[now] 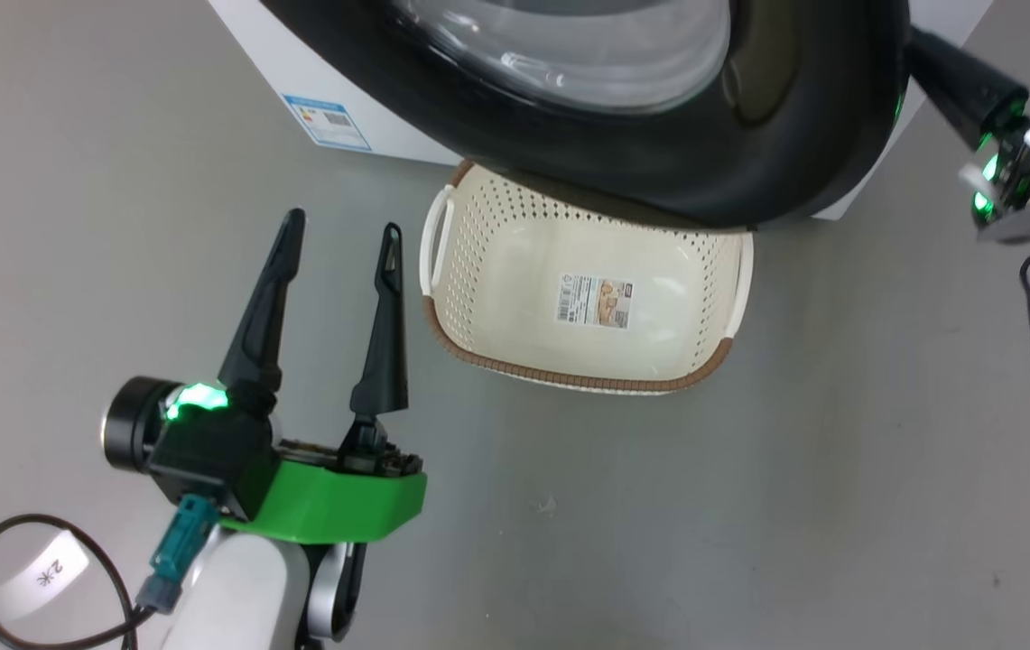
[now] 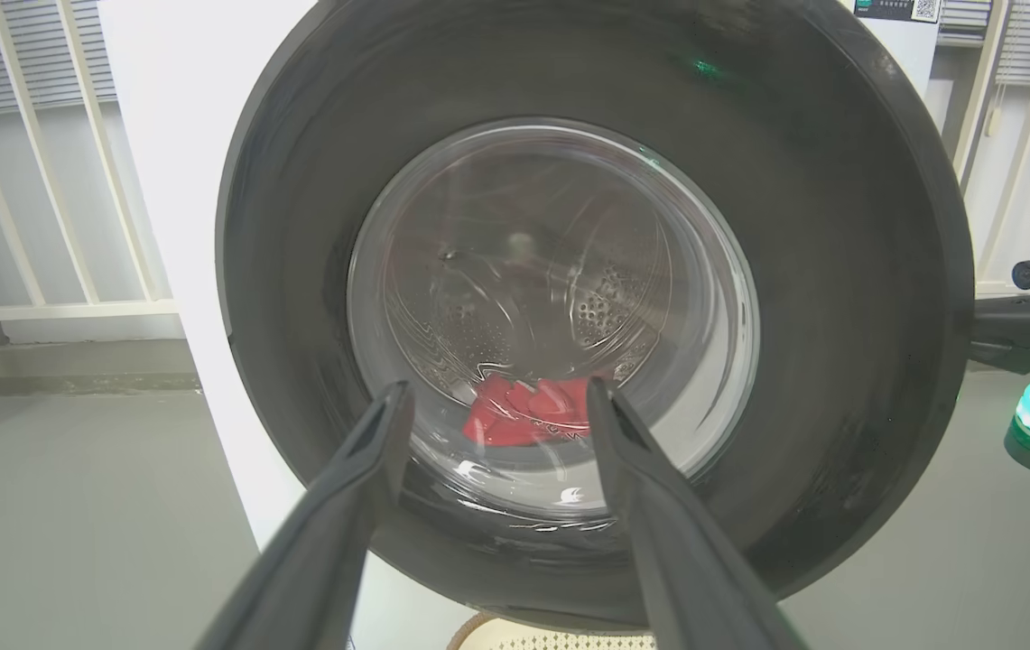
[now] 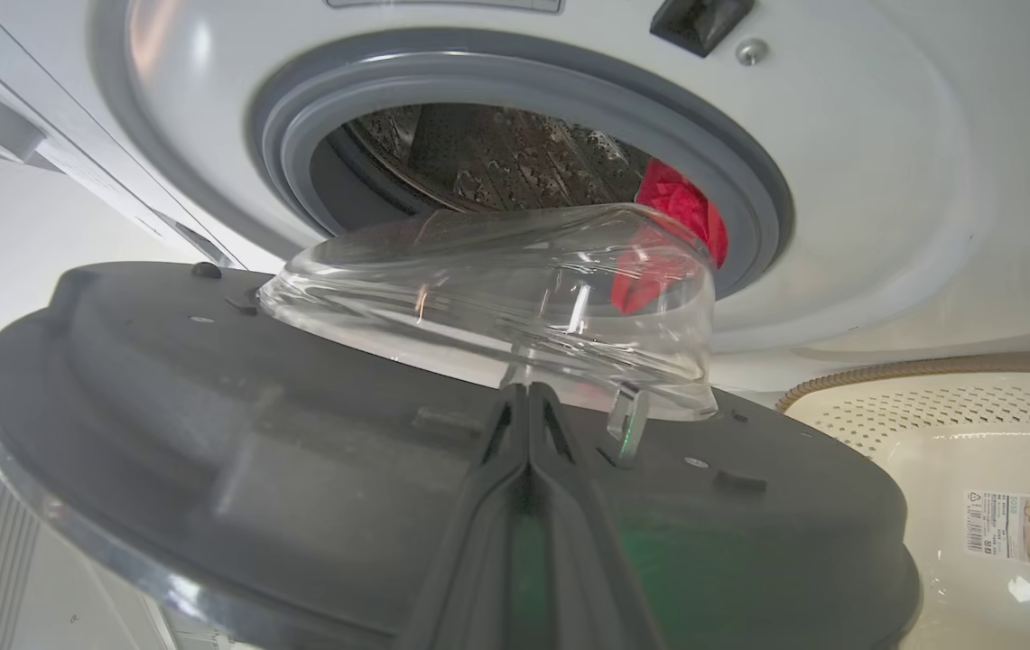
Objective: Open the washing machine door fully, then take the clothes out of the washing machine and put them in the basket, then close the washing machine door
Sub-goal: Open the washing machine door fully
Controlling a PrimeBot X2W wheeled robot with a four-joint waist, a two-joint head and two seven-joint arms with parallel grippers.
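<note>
Nearest us, the left gripper (image 1: 344, 224) hovered above the grey floor (image 1: 749, 506), its two dark fingers spread wide with nothing between them, and a looped cable with a white tag (image 1: 36, 569) lay beside its wrist. Just past its fingertips sat the basket (image 1: 569, 379) with a sticker (image 1: 594, 301) on its bottom. The basket's far end was hidden under the washing machine door (image 1: 659, 153), which hung partly open above it. To our right, the right gripper (image 3: 528, 406) reached behind the door's black rim with its fingers pressed flat together, pinching nothing. They lay along the door's grey inner face, tips at the foot of the glass bowl (image 3: 496, 289). The door stood between the left gripper and the opening, so from that wrist the clothes (image 3: 677, 203) showed only through the glass. Beyond it rose the washing machine (image 3: 885, 181), with a blue label (image 1: 327, 122) low on its side. Past its grey gasket (image 3: 515, 77), the red clothes lay in the steel drum (image 3: 478, 153), close against the gasket's edge.
</note>
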